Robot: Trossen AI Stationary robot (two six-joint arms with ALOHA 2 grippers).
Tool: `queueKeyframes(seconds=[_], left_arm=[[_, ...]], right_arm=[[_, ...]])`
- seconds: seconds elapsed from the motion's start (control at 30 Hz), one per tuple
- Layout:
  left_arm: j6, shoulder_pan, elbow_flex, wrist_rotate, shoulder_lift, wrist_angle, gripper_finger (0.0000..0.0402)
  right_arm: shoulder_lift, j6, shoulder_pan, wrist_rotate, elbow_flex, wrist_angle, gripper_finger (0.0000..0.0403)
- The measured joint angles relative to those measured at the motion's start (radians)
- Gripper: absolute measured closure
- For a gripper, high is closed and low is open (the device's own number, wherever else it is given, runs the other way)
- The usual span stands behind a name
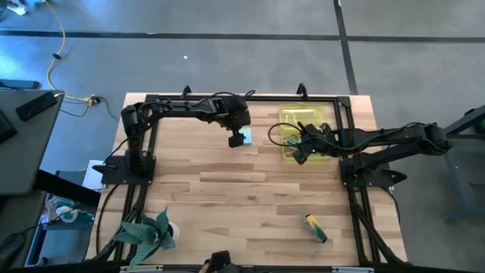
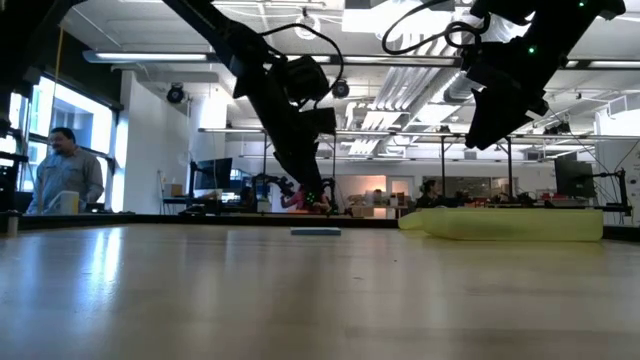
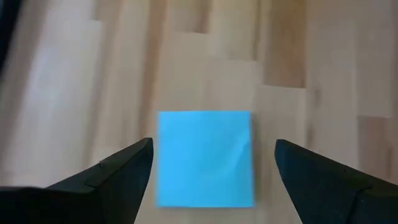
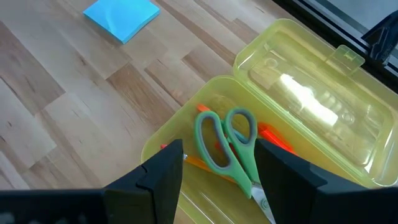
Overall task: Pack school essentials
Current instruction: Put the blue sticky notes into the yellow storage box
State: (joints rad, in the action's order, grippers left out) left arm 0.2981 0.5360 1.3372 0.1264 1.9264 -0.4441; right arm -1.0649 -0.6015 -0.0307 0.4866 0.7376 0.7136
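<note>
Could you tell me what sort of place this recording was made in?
Probably a robotics lab or open workshop: a wooden table fenced by a black frame, exposed ceiling pipes and strip lights, and workbenches with a person behind.

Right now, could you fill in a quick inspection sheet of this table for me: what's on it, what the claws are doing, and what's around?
Surface: wooden table, bare in the middle.
Job's things: light-blue note pad lying flat; green-handled scissors inside the open yellow case; yellow-green stick near the front edge.
Clutter: leafy plant at the front left corner.
Grippers: left gripper open, hovering above the note pad; right gripper open over the case.
Cables: yellow cable on the floor.
Surroundings: a person beyond the table.
</note>
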Motion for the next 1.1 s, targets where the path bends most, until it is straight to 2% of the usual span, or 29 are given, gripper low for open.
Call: queueKeyframes(seconds=[0.13,0.27,0.33,0.7,1.1], left_arm=[[-0.006,0.000,0.000,0.012,0.024,0.018,0.0063],[-0.006,-0.002,0.000,0.004,0.042,0.026,0.0016],[0.004,-0.002,0.000,0.007,0.054,0.023,0.0007],[0.061,-0.002,0.000,0.008,0.119,0.054,0.0002],[0.056,0.008,0.000,-0.023,0.156,0.080,0.0002]], right_arm=[[0.000,0.000,0.000,0.000,0.000,0.000,0.0213],[0.000,0.000,0.000,0.000,0.000,0.000,0.0213],[0.000,0.000,0.000,0.000,0.000,0.000,0.0213],[0.000,0.000,0.000,0.000,0.000,-0.001,0.0213],[0.000,0.000,0.000,0.000,0.000,-0.002,0.0213]])
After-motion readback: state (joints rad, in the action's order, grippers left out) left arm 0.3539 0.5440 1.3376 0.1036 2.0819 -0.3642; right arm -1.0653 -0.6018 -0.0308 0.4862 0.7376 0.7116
